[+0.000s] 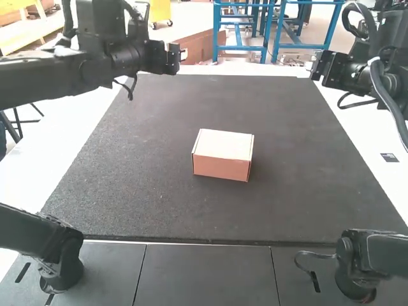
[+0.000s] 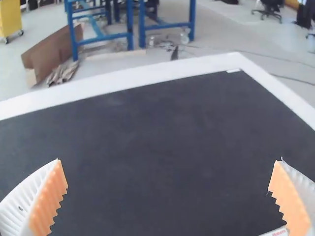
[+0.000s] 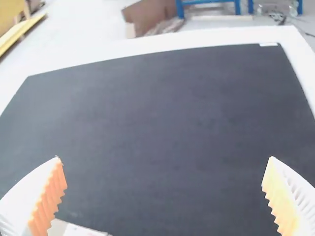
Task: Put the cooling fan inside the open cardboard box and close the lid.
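Note:
A small brown cardboard box (image 1: pixel 222 154) stands in the middle of the black mat (image 1: pixel 127 166), its lid lying flat and shut. My left arm's wrist (image 1: pixel 150 56) hangs high over the mat's far left corner. The right arm's wrist (image 1: pixel 338 69) is up at the far right corner. Both are well away from the box. My left gripper (image 2: pixel 169 162) is open, its white ribbed fingers with orange pads (image 2: pixel 47 199) spread wide over bare mat. My right gripper (image 3: pixel 163 158) is open just as wide, with nothing between its pads (image 3: pixel 48 201).
The mat covers most of the white table (image 1: pixel 357 127), whose rim shows at the far and right sides. A small black tag (image 1: pixel 389 157) lies on the table's right. The arm bases (image 1: pixel 57 258) stand at the near edge.

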Controlling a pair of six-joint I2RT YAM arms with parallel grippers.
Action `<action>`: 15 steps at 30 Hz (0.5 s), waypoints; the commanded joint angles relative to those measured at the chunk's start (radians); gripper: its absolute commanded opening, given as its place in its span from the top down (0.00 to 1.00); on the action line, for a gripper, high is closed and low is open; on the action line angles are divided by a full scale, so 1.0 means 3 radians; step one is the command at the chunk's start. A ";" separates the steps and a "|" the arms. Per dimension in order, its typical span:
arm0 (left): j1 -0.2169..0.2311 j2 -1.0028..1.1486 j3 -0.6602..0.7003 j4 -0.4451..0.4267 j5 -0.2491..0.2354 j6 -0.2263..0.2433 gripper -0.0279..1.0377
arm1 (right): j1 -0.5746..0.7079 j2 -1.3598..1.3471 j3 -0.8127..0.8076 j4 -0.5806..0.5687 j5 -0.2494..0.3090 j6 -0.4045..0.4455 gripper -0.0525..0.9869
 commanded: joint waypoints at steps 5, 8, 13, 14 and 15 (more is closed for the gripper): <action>0.0146 -0.0606 -0.0731 0.0509 -0.0039 0.0202 0.06 | -0.0037 -0.0282 -0.0319 0.0034 0.0418 -0.0141 0.07; 0.0182 -0.0769 -0.0987 0.0616 -0.0080 0.0202 0.06 | -0.0047 -0.0435 -0.0523 0.0095 0.0423 -0.0203 0.07; 0.0295 -0.1020 -0.1416 0.0841 -0.0090 0.0197 0.07 | -0.0047 -0.0711 -0.0902 0.0295 0.0423 -0.0203 0.07; 0.0315 -0.1071 -0.1498 0.0867 -0.0090 0.0197 0.07 | -0.0047 -0.0778 -0.0978 0.0351 0.0423 -0.0208 0.07; 0.0336 -0.1117 -0.1580 0.0928 -0.0090 0.0202 0.07 | -0.0047 -0.0839 -0.1060 0.0413 0.0423 -0.0223 0.07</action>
